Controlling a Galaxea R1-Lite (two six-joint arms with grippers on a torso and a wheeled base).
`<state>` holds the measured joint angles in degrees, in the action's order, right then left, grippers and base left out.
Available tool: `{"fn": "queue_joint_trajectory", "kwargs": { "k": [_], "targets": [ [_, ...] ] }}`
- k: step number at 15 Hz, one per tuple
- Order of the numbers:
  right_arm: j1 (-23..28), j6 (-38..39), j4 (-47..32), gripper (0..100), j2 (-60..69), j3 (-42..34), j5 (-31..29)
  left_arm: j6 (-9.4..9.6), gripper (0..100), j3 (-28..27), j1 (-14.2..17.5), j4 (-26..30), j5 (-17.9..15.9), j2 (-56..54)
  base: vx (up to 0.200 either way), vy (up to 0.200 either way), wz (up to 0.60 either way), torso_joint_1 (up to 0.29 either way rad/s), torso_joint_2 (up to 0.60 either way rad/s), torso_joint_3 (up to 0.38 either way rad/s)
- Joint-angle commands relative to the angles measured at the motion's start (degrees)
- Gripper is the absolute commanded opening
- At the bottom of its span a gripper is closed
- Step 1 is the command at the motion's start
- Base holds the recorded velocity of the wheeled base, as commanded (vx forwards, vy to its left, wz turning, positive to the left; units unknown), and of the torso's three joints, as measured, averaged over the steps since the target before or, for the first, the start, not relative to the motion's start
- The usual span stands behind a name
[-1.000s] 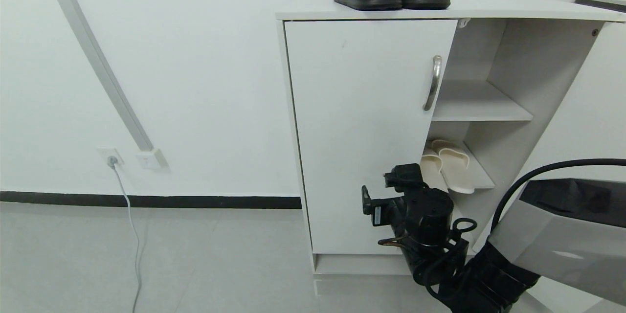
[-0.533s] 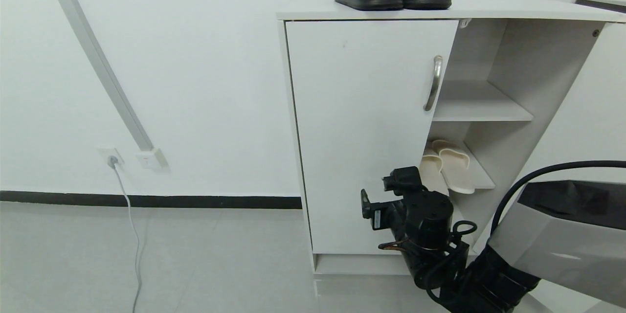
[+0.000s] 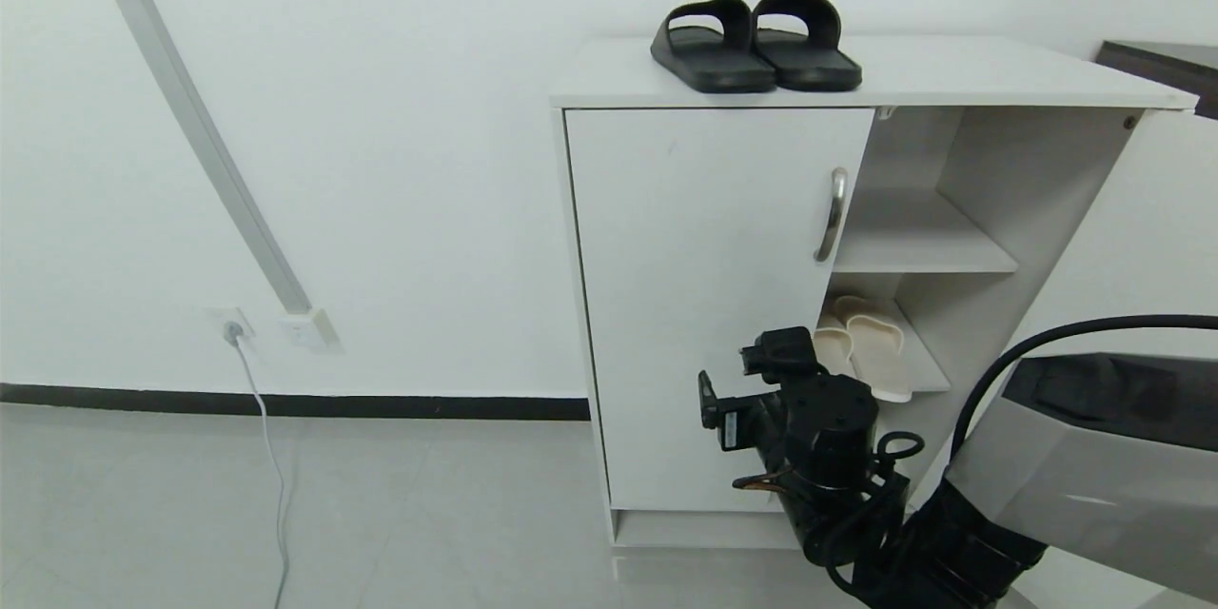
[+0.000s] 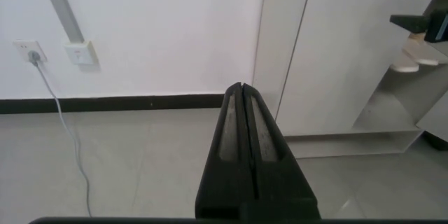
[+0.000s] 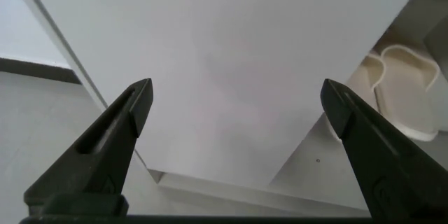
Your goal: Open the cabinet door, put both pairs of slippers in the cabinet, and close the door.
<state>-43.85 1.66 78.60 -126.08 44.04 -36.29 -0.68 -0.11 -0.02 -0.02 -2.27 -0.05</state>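
So the black slippers (image 3: 756, 43) are sitting side by side on top of the cabinet (image 3: 952, 71), toes pointing in toward the wall, nothing touching them. The cream slippers (image 3: 861, 347) are already in, on the lower shelf of the right-hand compartment, which is standing open. The shelf above them (image 3: 918, 243) is bare. The left door (image 3: 704, 304) is shut, with its metal handle (image 3: 833, 214) right at the edge of the opening.

The right gripper (image 5: 236, 98) hangs low in front of that shut door, jaws spread wide with nothing between them, just beside the shelf holding the cream pair. The left gripper (image 4: 241, 92) is off to the side, fingers pressed together and holding nothing, aimed at the floor by the cabinet's base.

My read: half done, one pair stowed, second pair next. The right arm would have to climb from knee height to the cabinet top, grab both black ones together, and then slot them onto the free shelf before closing the door.
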Motion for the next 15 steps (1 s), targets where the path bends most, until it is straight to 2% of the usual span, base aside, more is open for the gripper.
{"fn": "queue_joint_trajectory", "kwargs": {
  "k": [1, 8, 15],
  "targets": [
    [0.0, 0.0, 0.0, 100, 0.0, 0.1, 0.0, -0.02, 0, 0.0, 0.0, 0.0, 0.0, 0.0, 0.000, 0.000, 0.00, 0.100, -0.46, -0.354],
    [0.1, 0.0, 0.1, 100, 0.0, 0.0, 0.0, -0.02, 0, 0.0, 0.0, 0.0, 0.0, 0.0, 0.000, 0.000, 0.00, 0.134, -0.46, -0.336],
    [0.1, -0.1, 0.0, 100, 0.0, 0.0, 0.0, -0.02, 0, 0.0, 0.0, -0.1, 0.0, 0.0, 0.000, 0.000, 0.00, 0.184, -0.50, -0.314]
  ]
}}
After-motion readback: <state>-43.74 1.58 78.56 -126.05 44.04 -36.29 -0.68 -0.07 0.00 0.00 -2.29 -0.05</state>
